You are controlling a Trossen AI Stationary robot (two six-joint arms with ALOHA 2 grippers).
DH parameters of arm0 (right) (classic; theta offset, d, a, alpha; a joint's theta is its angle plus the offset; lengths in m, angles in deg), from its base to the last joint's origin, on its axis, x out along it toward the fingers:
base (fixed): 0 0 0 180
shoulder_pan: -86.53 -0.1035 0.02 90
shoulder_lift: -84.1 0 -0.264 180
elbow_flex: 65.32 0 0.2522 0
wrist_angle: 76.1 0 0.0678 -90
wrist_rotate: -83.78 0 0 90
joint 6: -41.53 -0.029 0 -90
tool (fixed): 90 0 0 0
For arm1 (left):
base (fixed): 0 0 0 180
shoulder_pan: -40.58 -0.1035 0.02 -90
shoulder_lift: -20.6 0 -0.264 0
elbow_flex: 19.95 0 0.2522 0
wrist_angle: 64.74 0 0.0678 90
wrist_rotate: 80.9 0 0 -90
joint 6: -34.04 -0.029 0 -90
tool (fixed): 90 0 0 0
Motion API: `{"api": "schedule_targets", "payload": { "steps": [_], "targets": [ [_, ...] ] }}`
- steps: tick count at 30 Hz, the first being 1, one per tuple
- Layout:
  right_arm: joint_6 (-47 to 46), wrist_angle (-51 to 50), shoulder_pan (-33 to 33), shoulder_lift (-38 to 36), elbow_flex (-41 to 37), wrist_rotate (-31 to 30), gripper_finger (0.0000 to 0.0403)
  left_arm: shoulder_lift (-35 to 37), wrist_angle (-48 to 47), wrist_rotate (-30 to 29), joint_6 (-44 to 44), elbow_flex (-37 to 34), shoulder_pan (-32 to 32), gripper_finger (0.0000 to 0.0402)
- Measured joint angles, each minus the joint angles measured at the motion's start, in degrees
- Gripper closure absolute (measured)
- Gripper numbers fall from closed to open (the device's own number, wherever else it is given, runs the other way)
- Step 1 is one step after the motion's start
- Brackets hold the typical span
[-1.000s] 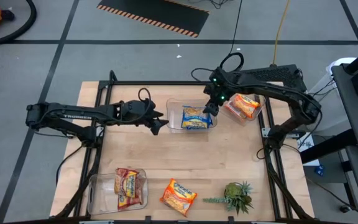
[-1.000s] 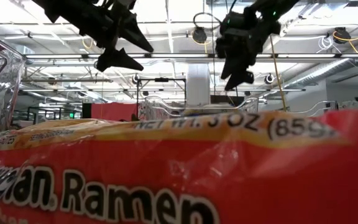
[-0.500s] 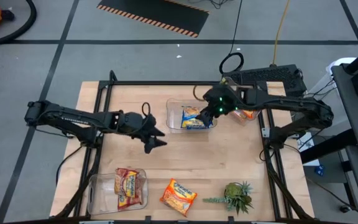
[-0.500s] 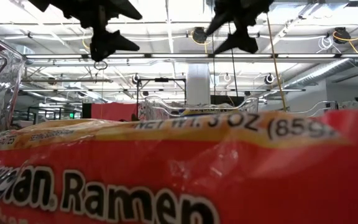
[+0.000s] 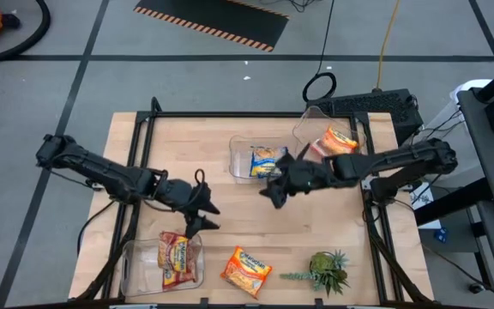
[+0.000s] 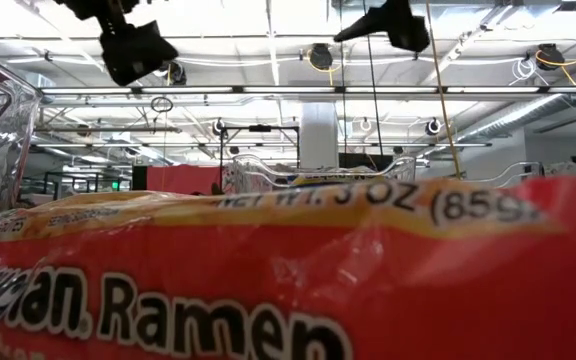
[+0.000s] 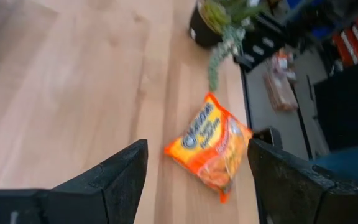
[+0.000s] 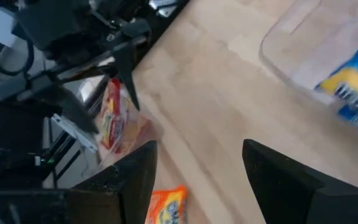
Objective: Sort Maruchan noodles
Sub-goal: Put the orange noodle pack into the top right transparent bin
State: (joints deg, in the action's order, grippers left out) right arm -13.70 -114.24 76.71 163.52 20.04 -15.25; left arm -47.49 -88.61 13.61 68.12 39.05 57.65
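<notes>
An orange-yellow Maruchan packet (image 5: 246, 269) lies flat on the table near its front edge; it also shows in the left wrist view (image 7: 210, 146) and fills the low view (image 6: 288, 270). A dark red packet (image 5: 177, 257) lies in the near-left bin, a blue-and-yellow one (image 5: 267, 160) in the centre bin, and an orange one (image 5: 337, 144) in the far-right bin. My left gripper (image 5: 202, 216) is open and empty, above the table left of the loose orange packet. My right gripper (image 5: 269, 193) is open and empty, just near of the centre bin.
Three clear plastic bins stand on the table: near left (image 5: 135, 266), centre (image 5: 238, 159) and far right (image 5: 311, 129). A small green spiky plant (image 5: 328, 270) stands at the near right, close to the loose packet. Bare wood lies between the two grippers.
My left gripper has gone from beside the centre bin toward the table's near edge and still points to the right. My right gripper has left the space over the centre bin and gone toward the near edge and left. The packets have stayed where they were.
</notes>
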Motion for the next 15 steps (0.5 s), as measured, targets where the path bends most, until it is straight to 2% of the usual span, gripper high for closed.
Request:
{"api": "schedule_targets", "payload": {
  "steps": [7, 15],
  "targets": [
    [-5.5, -0.1, -6.3, 0.3, 0.0, -3.6, 0.0172, 0.0, -0.9, -0.2, -0.7, 0.0, 3.6, 0.0121],
    [-5.8, 0.4, -12.8, 0.3, 0.0, -7.3, 0.0172, 0.0, -1.0, -4.2, 0.2, 0.0, 4.8, 0.0121]
  ]
}}
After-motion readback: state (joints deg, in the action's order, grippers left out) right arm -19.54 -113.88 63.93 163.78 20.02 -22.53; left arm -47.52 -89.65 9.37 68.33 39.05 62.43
